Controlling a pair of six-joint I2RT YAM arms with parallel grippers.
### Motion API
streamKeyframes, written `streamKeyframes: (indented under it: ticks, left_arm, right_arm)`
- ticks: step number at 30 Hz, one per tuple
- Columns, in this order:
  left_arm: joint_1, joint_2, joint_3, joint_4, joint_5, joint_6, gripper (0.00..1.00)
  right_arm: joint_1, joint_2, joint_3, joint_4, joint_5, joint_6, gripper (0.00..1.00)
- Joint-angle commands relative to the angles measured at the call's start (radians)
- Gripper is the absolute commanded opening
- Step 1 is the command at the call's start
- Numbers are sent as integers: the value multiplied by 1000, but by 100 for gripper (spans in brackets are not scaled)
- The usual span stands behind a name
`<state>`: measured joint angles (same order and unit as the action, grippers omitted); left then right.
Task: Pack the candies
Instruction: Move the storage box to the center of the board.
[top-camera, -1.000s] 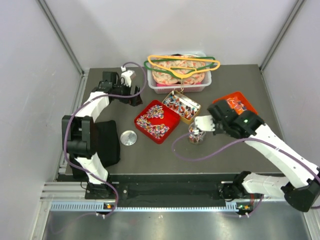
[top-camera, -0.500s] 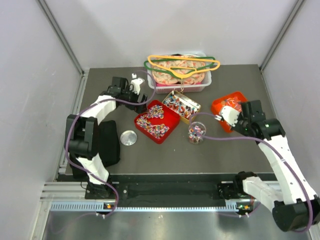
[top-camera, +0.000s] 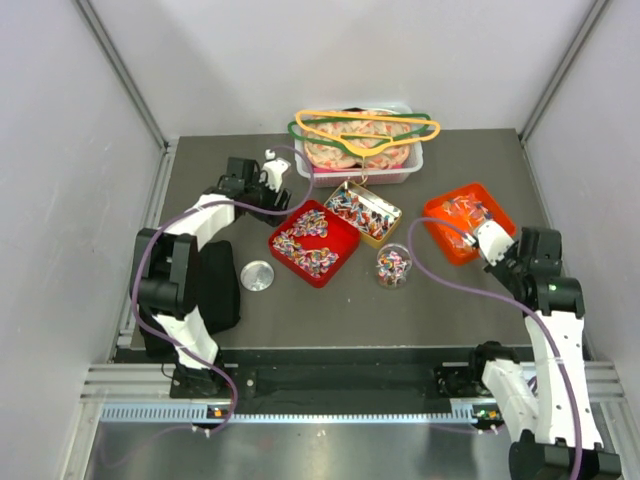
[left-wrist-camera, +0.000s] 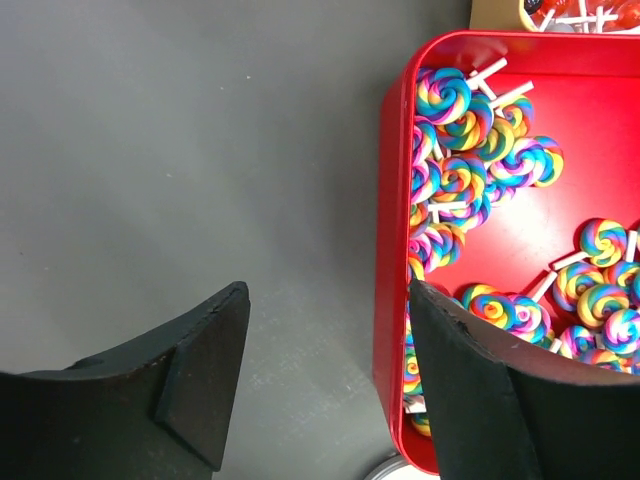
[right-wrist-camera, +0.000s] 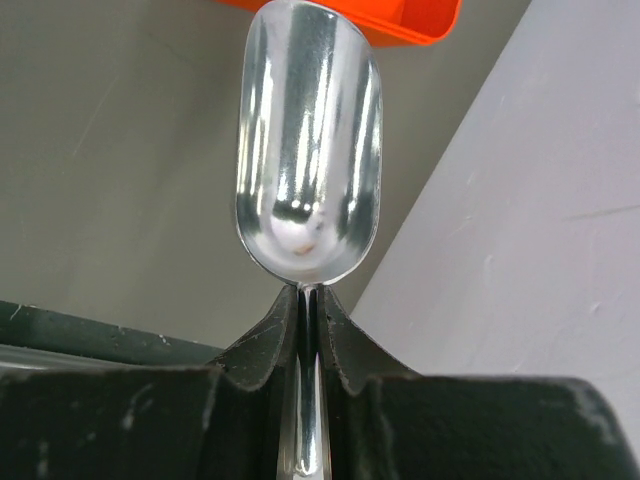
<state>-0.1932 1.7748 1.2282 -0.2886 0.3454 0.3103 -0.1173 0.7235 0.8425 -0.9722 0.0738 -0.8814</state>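
- Right gripper (right-wrist-camera: 310, 300) is clamped on the handle of a metal scoop (right-wrist-camera: 308, 150), near the table's (top-camera: 330, 312) right edge.
- Left gripper (left-wrist-camera: 328, 300) hangs with jaws apart, holding nothing, at the red tray's (left-wrist-camera: 392, 250) left wall.
- Candies (left-wrist-camera: 455, 160) lie heaped inside the red tray, mid-table.

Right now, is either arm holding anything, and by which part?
The right arm's jaws pinch a shiny metal scoop by its thin handle, just below the bowl. The left arm's jaws stand open, gripping nothing.
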Motion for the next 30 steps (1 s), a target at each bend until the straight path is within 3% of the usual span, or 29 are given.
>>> streamKeyframes:
  ticks: [1, 15, 21, 30]
  left_arm:
    - [-12, 5, -7, 65, 1, 24, 67]
    - [-18, 9, -21, 62, 60, 12, 63]
    - [-23, 63, -15, 69, 55, 15, 50]
    - [-29, 95, 14, 75, 46, 9, 38]
  right_arm:
    - [-35, -33, -49, 55, -43, 13, 0]
    - [-74, -39, -198, 121, -54, 64, 0]
    - [-74, -39, -210, 130, -57, 75, 0]
    - [-73, -38, -206, 118, -66, 85, 0]
